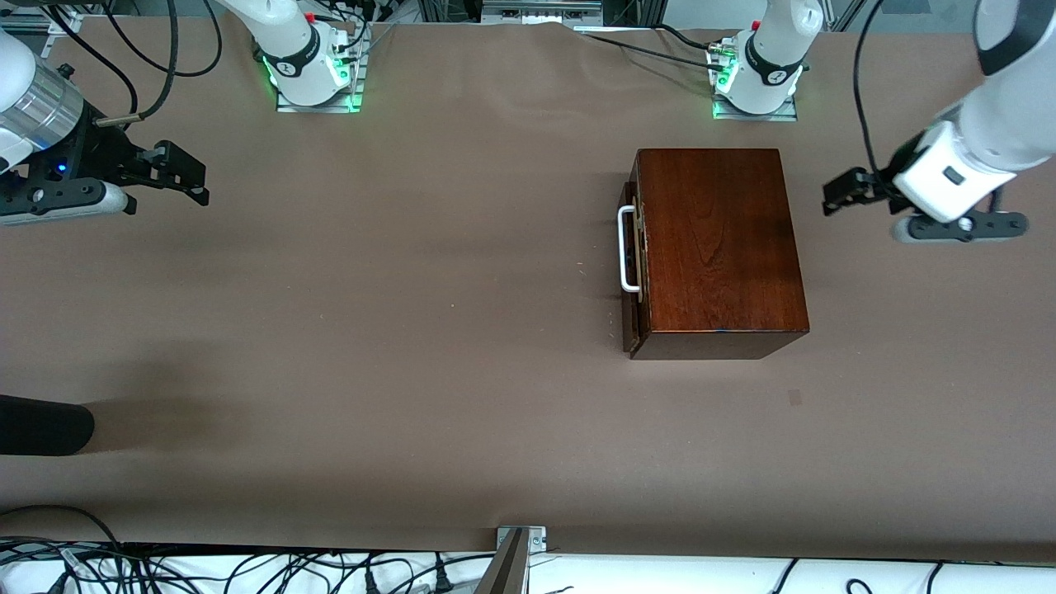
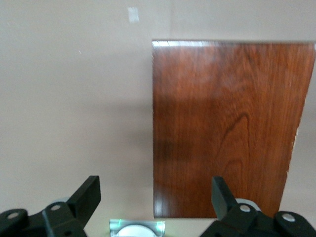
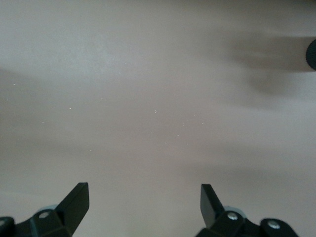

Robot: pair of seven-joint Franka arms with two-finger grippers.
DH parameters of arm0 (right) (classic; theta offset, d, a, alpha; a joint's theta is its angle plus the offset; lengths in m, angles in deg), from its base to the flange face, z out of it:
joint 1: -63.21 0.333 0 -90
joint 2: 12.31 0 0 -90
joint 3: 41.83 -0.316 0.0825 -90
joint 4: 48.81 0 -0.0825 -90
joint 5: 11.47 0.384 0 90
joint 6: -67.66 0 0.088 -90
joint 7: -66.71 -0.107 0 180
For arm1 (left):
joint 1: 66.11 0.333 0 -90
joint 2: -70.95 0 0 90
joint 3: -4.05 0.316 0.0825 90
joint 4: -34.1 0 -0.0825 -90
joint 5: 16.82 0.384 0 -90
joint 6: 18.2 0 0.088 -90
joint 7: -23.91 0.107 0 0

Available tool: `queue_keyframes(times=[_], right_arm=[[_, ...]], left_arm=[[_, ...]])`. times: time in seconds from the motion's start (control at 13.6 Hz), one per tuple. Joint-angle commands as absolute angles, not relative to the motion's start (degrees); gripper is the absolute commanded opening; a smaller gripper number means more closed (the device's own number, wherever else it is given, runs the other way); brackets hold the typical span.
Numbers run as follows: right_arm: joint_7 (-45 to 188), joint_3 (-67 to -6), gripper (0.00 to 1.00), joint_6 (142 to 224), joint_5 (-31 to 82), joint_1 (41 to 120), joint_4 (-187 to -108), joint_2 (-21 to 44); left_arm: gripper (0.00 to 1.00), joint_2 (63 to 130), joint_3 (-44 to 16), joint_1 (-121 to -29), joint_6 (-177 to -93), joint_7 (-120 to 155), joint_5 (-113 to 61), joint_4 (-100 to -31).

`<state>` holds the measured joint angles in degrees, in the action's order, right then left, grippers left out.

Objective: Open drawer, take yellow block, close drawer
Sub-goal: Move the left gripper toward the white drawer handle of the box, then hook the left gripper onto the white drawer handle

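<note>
The dark reddish-brown wooden box [image 1: 718,247] stands on the table toward the left arm's end. Its drawer [image 1: 634,326] is pushed in, and the white bar handle [image 1: 627,249] faces the right arm's end. The yellow block is hidden. My left gripper [image 1: 840,196] hangs open and empty in the air beside the box, at the end away from the handle. Its wrist view shows the box top [image 2: 227,128] ahead of the open gripper [image 2: 154,191]. My right gripper [image 1: 188,175] is open and empty over bare table at the right arm's end, as its wrist view [image 3: 144,196] shows.
A black rounded object [image 1: 41,425] lies at the table's edge at the right arm's end, nearer the front camera; it also shows in the right wrist view [image 3: 311,54]. The arm bases [image 1: 318,78] stand along the table's edge. Cables [image 1: 247,569] and a metal bracket [image 1: 520,540] run along the front edge.
</note>
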<state>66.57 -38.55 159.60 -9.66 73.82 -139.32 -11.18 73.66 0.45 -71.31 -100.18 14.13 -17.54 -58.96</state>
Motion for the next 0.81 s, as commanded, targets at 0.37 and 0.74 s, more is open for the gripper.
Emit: queue_keyframes(times=[0.37, 0.74], right_arm=[[66.36, -38.58, 1.0, 159.59, -9.45, 73.67, -138.37, -10.73], [66.36, -38.58, 1.0, 159.59, -9.45, 73.67, -138.37, -10.73]], left_arm=[[1.0, 83.5, -20.2, -75.59, -108.25, -10.05, -16.12, -56.78], [1.0, 93.09, -20.12, -85.7, -115.49, -21.95, -1.55, -57.21]])
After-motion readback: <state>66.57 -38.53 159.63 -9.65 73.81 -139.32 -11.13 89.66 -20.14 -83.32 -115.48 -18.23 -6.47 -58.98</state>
